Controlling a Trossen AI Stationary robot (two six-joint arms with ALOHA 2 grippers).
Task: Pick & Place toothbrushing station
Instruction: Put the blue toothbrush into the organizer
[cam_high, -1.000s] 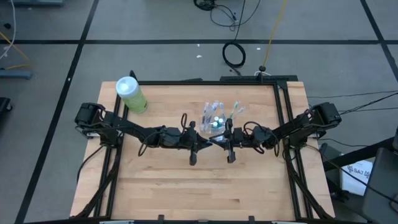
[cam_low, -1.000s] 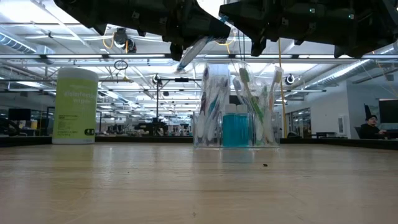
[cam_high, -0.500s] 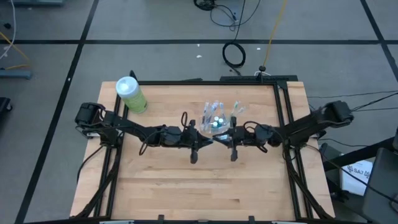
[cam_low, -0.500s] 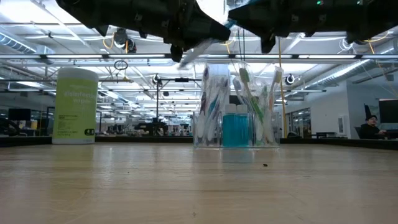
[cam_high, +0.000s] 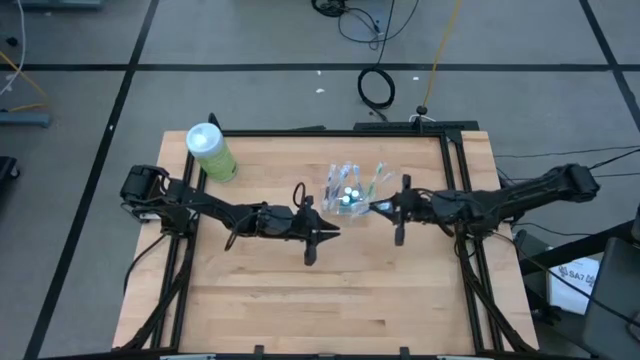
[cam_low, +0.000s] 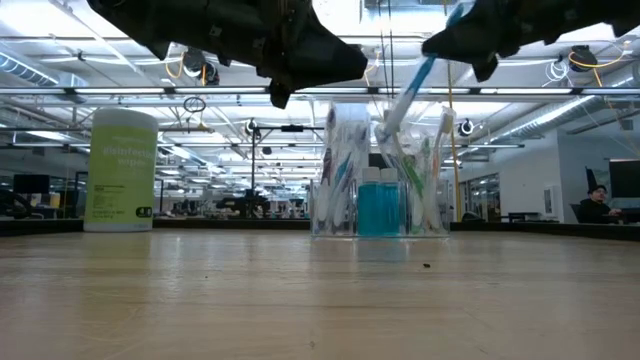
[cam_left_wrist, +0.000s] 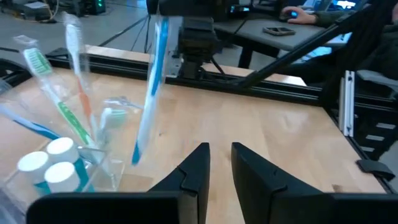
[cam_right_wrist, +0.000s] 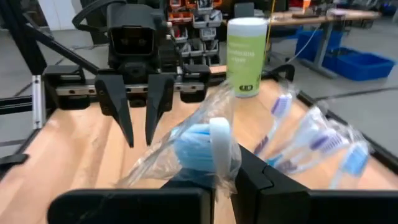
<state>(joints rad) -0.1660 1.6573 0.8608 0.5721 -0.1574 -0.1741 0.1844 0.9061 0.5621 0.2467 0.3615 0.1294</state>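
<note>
table (cam_high: 300, 300) holds clear cup (cam_high: 345, 190) of toothbrushes at back centre, green canister (cam_high: 211, 152) well left of it. right gripper (cam_high: 382, 208) is clamped on a wrapped blue toothbrush (cam_low: 412, 85), brush tip right at the cup rim. best to keep it tilted, lower slowly, release only once inside. left gripper (cam_high: 333, 232) near the cup, slightly parted, holding nothing.

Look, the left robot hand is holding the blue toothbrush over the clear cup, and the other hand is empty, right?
Not quite: the right gripper holds the blue toothbrush over the clear cup. The right wrist view shows its fingers shut on the wrapped brush. The left gripper is the empty one, as the left wrist view shows.
</note>
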